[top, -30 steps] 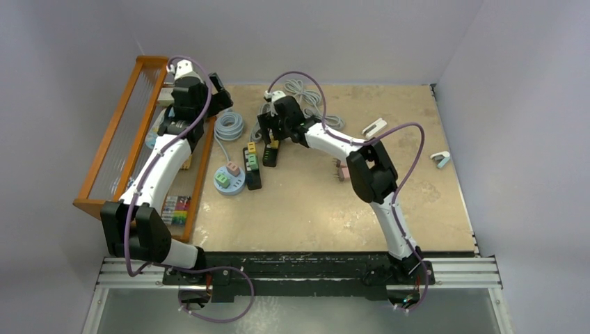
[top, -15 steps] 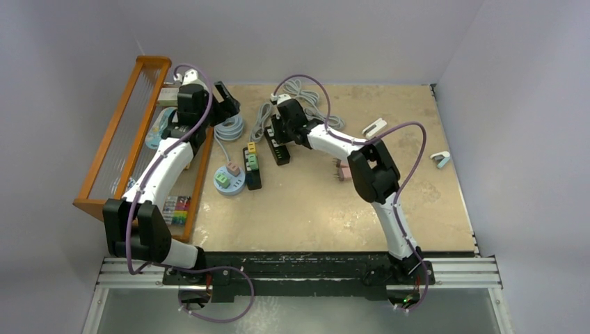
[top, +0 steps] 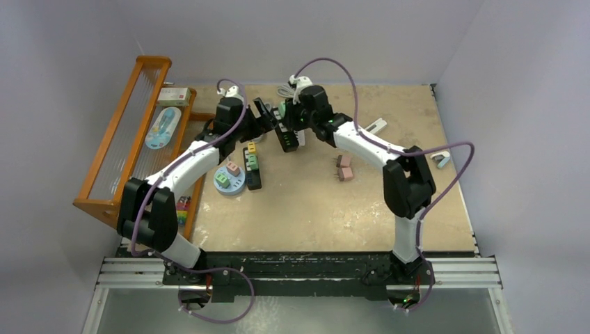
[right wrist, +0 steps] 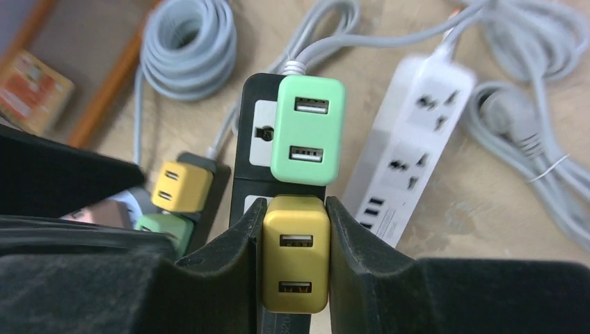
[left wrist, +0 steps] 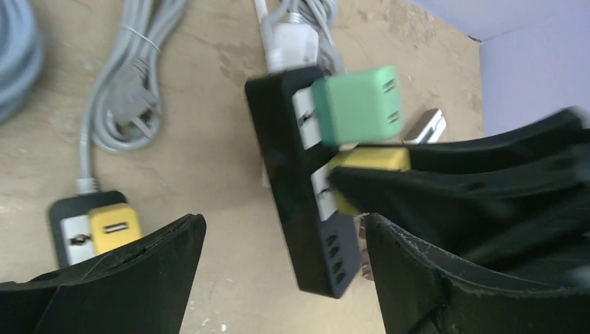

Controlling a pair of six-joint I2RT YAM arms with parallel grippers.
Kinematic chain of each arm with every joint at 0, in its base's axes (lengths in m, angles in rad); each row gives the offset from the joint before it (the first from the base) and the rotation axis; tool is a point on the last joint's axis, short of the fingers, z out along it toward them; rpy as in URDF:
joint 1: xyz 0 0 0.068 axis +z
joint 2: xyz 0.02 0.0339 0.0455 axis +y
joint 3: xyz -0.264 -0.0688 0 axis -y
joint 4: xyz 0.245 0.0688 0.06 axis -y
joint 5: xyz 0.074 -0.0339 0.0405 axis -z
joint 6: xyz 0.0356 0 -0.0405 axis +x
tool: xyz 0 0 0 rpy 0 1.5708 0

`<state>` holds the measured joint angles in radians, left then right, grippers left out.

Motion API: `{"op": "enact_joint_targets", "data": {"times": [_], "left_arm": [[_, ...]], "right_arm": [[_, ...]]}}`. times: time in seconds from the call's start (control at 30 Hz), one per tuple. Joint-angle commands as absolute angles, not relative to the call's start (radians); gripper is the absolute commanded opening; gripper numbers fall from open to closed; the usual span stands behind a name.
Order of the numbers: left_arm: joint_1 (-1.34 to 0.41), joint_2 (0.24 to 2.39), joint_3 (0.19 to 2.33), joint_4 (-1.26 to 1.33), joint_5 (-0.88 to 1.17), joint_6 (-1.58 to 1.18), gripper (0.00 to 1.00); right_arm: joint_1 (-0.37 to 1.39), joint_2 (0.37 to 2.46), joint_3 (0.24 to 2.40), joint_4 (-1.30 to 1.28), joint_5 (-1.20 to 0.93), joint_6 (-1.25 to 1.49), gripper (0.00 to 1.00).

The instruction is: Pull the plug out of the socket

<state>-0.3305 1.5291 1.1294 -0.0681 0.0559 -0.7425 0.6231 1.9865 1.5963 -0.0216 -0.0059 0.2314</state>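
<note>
A black socket strip (right wrist: 252,167) carries a green plug (right wrist: 308,130) and, below it, a yellow plug (right wrist: 296,254). My right gripper (right wrist: 296,236) is shut on the yellow plug, one finger pressed against each side. In the left wrist view, the strip (left wrist: 292,181) lies slanted, with the green plug (left wrist: 356,104) and yellow plug (left wrist: 369,158) sticking out to the right. My left gripper (left wrist: 282,223) is open, and the strip's free end sits between its fingers, nearer the right one, without touching. From above, both grippers meet at the strip (top: 286,139).
A second black strip (top: 252,167) with yellow and green plugs lies left of centre, beside a round blue socket (top: 228,179). A white strip (right wrist: 410,146) and grey cables lie behind. Two pink plugs (top: 344,167) sit further right. An orange rack (top: 129,132) stands at the left.
My right gripper has closed on the yellow plug and lifted the strip. My left arm has swung away from the rack over to the strip.
</note>
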Motion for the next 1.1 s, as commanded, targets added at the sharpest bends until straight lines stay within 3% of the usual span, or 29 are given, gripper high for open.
{"op": "enact_joint_targets", "data": {"times": [0.0, 0.47, 0.67, 0.73, 0.83, 0.93, 1.07], "left_arm": [[-0.348, 1.557, 1.128, 0.056, 0.072, -0.827, 0.84], [-0.377, 1.662, 1.123, 0.277, 0.211, -0.957, 0.84], [-0.402, 1.720, 1.139, 0.259, 0.222, -0.951, 0.75], [-0.404, 1.730, 1.138, 0.265, 0.219, -0.958, 0.64], [-0.404, 1.748, 1.136, 0.295, 0.222, -0.978, 0.41], [-0.403, 1.771, 1.143, 0.329, 0.250, -1.001, 0.03], [-0.404, 1.781, 1.157, 0.310, 0.224, -1.004, 0.00]], "right_arm": [[0.594, 1.858, 1.577, 0.142, -0.096, 0.268, 0.00], [0.538, 1.814, 1.531, 0.223, -0.272, 0.333, 0.00], [0.507, 1.803, 1.528, 0.245, -0.331, 0.368, 0.00], [0.497, 1.800, 1.528, 0.252, -0.355, 0.375, 0.00], [0.490, 1.795, 1.524, 0.272, -0.389, 0.389, 0.00], [0.486, 1.792, 1.521, 0.292, -0.434, 0.398, 0.00], [0.474, 1.778, 1.517, 0.303, -0.482, 0.401, 0.00]]}}
